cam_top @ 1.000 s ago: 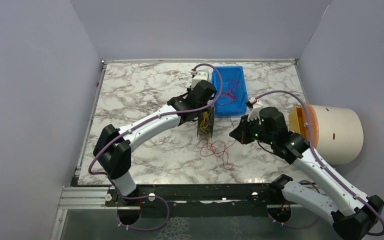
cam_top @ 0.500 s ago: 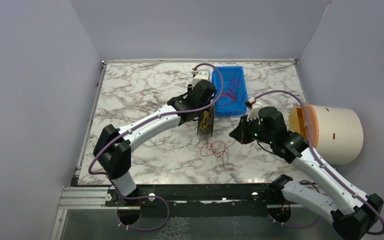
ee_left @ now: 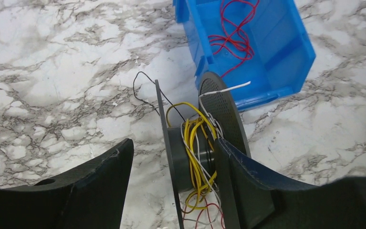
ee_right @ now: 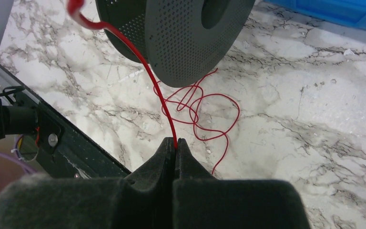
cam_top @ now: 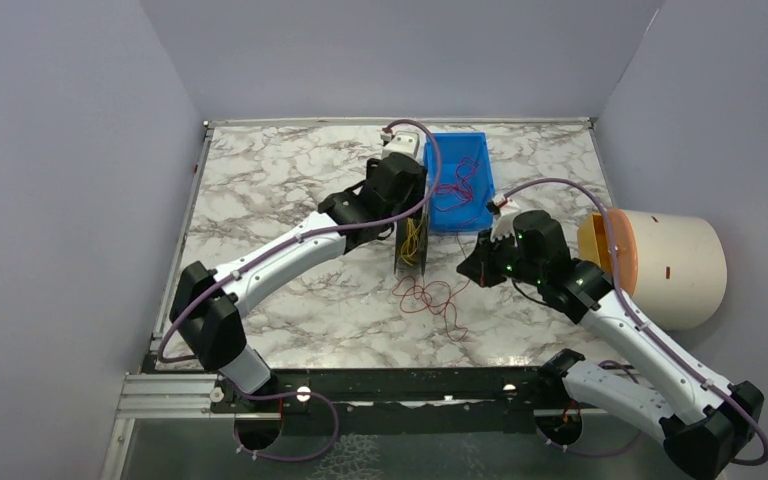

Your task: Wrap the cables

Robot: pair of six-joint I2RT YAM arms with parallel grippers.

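Observed a white surface with grey marble veining, boxed in by plain grey-lilac walls at left, back and right. Noted a metal rail along the near edge, by the arm bases. Found a blue bin at the back of the surface, right of centre, holding a tangle of red cables. Logged a cream cylinder with an orange end, lying on its side at the right edge near the wall.

Found a dark spool standing on edge just in front of the bin, its perforated flanges upright. Noted yellow cables wound loosely round its hub, with a few white and red strands among them. Cannot tell whether spool and bin touch.

Found the left fingers released and spread wide, straddling the spool. Saw one finger well clear of the nearer flange and the other close against the far flange; contact there not resolvable.

Found the right fingers clenched tight on a single red cable, curving from the fingertips up past the front of the spool. Noted loose red loops on the bare surface in front of the spool, between the two arms.
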